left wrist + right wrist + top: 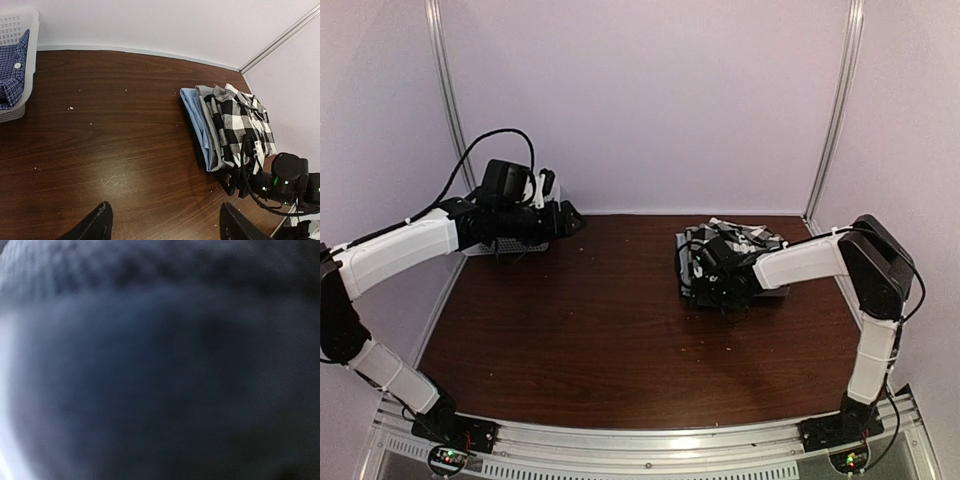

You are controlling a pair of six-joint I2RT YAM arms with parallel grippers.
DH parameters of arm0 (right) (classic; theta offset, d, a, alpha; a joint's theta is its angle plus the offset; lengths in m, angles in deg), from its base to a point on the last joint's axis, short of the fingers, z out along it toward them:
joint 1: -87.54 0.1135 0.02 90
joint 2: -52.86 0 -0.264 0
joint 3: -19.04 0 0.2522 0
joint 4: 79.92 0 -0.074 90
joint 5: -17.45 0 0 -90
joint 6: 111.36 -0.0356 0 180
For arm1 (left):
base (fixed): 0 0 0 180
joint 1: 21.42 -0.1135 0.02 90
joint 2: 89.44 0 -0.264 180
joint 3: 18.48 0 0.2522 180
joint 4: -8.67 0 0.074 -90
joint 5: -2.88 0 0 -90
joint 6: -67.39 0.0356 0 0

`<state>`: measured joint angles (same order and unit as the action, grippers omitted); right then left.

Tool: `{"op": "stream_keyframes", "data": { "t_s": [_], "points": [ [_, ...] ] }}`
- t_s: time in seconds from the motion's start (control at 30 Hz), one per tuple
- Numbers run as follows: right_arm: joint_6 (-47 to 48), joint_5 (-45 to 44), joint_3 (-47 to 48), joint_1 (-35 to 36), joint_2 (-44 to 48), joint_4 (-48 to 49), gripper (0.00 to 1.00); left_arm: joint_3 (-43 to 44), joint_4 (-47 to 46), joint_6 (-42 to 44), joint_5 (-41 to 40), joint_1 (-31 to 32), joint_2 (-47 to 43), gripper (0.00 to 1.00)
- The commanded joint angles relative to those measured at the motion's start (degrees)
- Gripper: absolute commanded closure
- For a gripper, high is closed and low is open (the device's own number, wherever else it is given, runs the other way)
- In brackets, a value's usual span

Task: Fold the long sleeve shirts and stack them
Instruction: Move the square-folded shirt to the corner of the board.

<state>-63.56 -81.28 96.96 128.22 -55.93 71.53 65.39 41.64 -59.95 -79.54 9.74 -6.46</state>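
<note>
A: Where's the stack?

B: Right of centre in the top view, toward the back of the table (590,320). There are three folded shirts. The black-and-white checked shirt (242,125) is on top, the grey shirt (214,145) is under it and the light blue shirt (192,112) is lowest. In the left wrist view the layers are stepped, so each one's edge shows along the stack's left side.

A: Right gripper?

B: The right gripper (722,275) is down on the stack, on its lower left part in the top view. Its own body hides the fingers there. The right wrist view is only dark, blurred cloth filling the frame, with a pale sliver at the left edge. I can't tell if the fingers are apart or clamped on cloth.

A: Left one?

B: The left gripper (165,217) is at the upper left of the top view, next to a white basket (22,25). In its wrist view both fingers (97,225) sit at the bottom edge, well apart, with only bare wood between them. It holds nothing.

A: Anything in the basket?

B: A blue small-check shirt (11,70) with a white button showing, at the upper left of the left wrist view. It lies against the basket's wall. How much more is inside is out of frame.

A: Anything else on the table?

B: A few pale specks on the wood left of the stack.
</note>
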Motion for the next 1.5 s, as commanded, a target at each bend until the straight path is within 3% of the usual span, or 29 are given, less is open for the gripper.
{"op": "stream_keyframes", "data": {
  "t_s": [0.0, 0.47, 0.87, 1.3, 1.47],
  "points": [
    [3.6, 0.5, 2.2, -5.8, -2.4, 0.4, 0.21, 0.9, -0.8, 0.8, 0.3, -0.5, 1.0, 0.26],
    [11.7, 6.7, 14.5, -18.5, -11.2, -0.7, 0.21, 2.9, 0.6, 0.1, -0.6, -0.6, 3.4, 0.26],
    [16.6, 8.3, 25.3, -22.6, -17.8, -4.7, 0.2, 6.5, 2.1, -0.1, -1.5, -1.2, 6.7, 0.26],
    [17.2, 11.3, 21.9, -22.4, -10.7, -4.0, 0.01, 10.0, 2.7, -0.1, -1.8, -1.7, 9.4, 0.26],
    [16.8, 11.6, 18.8, -20.9, -4.9, -3.5, 0.0, 10.2, 2.7, 0.0, -1.6, -1.7, 9.4, 0.25]
  ]
}}
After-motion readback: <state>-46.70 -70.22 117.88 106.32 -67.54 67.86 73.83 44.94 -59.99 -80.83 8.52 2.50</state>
